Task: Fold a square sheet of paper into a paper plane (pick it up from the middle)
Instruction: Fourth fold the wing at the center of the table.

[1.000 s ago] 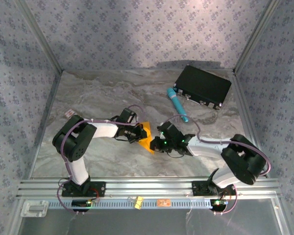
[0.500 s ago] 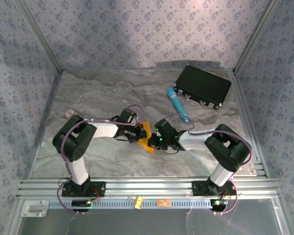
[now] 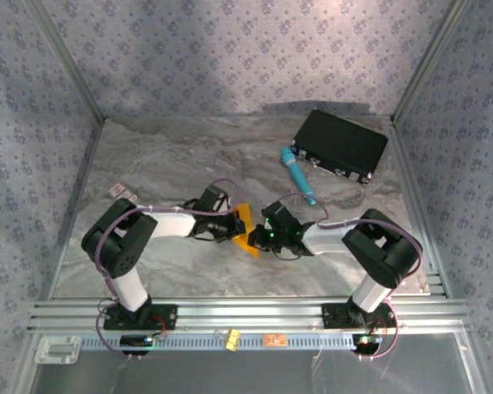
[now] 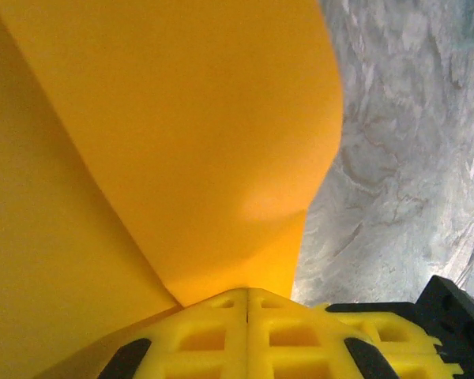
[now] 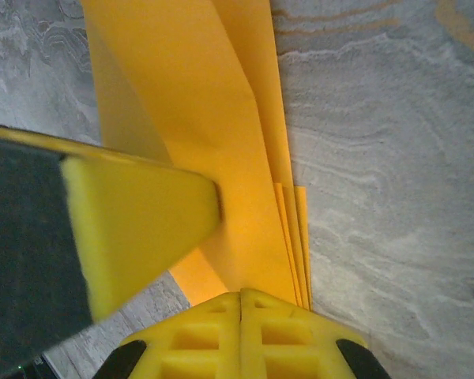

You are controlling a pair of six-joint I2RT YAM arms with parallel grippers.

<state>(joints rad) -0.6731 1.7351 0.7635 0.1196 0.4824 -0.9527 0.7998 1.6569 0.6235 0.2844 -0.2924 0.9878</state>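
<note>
Where your two arms meet near the middle of the grey marbled table (image 3: 164, 156), the orange-yellow sheet of paper (image 3: 244, 226) sits between the left claw (image 3: 231, 227) and the right claw (image 3: 261, 239). Both claws are pinched fully together on it — the left from the sheet's left side, the right from its right side.

Left wrist view: the yellow fingers (image 4: 213, 312) meet at a closed seam. The paper rises out of that seam as a broad curved flap across the left and top of the view, with bare table to the right.

Right wrist view: the fingers likewise meet with no gap. Several stacked layers of the sheet run straight into the seam, their long folded edges parallel and slightly stepped. A yellow finger of the left claw presses against the sheet from the left, just beside the right claw's tip.

Whether the paper rests on the table or is lifted clear of it, you cannot tell from these views.

Behind the arms, well apart from the paper, lies a teal pen-like cylinder (image 3: 297, 175), and beyond it, toward the far right corner, a black box (image 3: 341, 145). A small white-and-red card (image 3: 122, 191) lies near the table's left edge.
</note>
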